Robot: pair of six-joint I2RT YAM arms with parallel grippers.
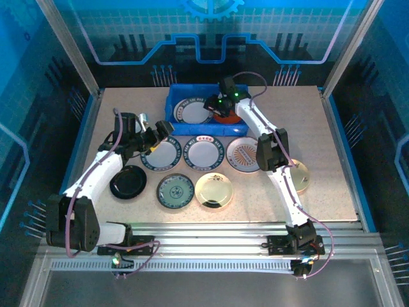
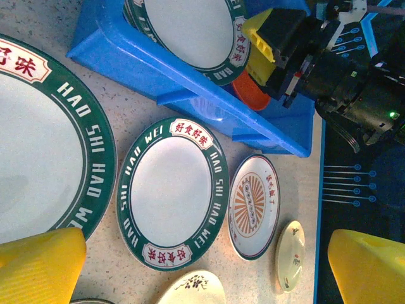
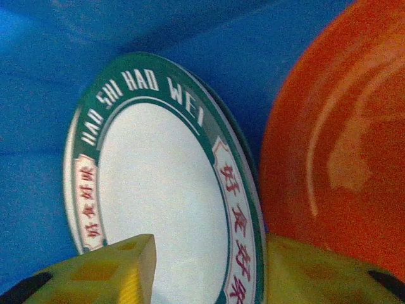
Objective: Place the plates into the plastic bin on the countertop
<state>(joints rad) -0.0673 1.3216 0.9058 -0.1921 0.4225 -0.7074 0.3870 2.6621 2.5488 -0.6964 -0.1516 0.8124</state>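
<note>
Countertop (image 1: 332, 128), beige and speckled, with the blue plastic bin (image 1: 174, 97) at its far middle and seven plates loose on it nearer the arms.

Inside the bin a green-rimmed white plate (image 1: 192, 110) lies at the left and an orange plate (image 1: 227, 118) just beside it at the right. The right gripper (image 1: 214, 105) hangs inside the bin over these two. Its jaws are partly parted and nothing is seen pinched between them. The left gripper (image 1: 155, 135) hovers at the left green-rimmed counter plate (image 1: 161, 155), spread to its full width and empty.

Loose plates, in descending size:
- second green-rimmed plate (image 1: 203, 152)
- sunburst plate (image 1: 243, 154)
- gold plate (image 1: 213, 190)
- teal patterned plate (image 1: 175, 190)
- black plate (image 1: 128, 182)
- cream plate (image 1: 301, 178), partly under the right forearm

Handling (judged): the plates look rigid, glossy and fairly light, so slippery and liable to chip or clatter if dropped. They lie flat, so the raised rim is the one place to take hold, with one finger slid under the lip and the other on top.

The top view gives the overall layout. The left wrist view resolves the "HAO SHI HAO WEI" rim lettering and the bin's outer wall. The right wrist view shows how closely the two rims sit inside the bin.
</note>
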